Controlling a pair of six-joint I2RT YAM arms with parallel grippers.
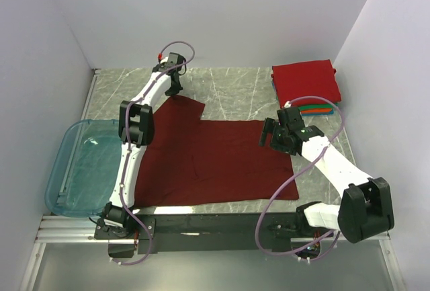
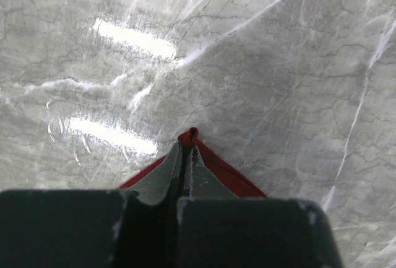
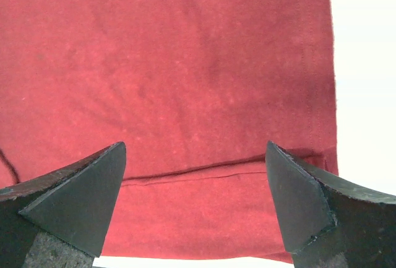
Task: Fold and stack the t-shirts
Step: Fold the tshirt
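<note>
Top view: grey marble-look table (image 1: 235, 89) w/ pale veins, boxed in by plain white walls (image 1: 222, 9) at far, L & R sides; metal rail (image 1: 201, 227) along the near edge. Maroon t-shirt (image 1: 215, 160) lay spread flat across the middle, one sleeve sticking out toward far-left. L gripper (image 1: 175, 91) was down at that sleeve's tip. R gripper (image 1: 267, 135) was over the shirt's right edge. Folded stack (image 1: 304, 81) sat in the far-right corner, red on top, w/ green, orange & blue edges peeking out on its near side. Teal bin (image 1: 67, 163) sat at the table's left edge.

L wrist: L gripper (image 2: 187, 153) fingers were pressed together, pinching a small nub of the maroon t-shirt (image 2: 189, 135) at the tips, w/ cloth flaring out on either side below. Table (image 2: 278, 64) looked glossy, w/ two bright glare streaks.

R wrist: R gripper (image 3: 193, 150) jaws stood wide apart w/ nothing between them, above the maroon t-shirt (image 3: 185, 64); a stitched hem ran across between the tips. Table (image 3: 365, 64) at right was washed out white.
</note>
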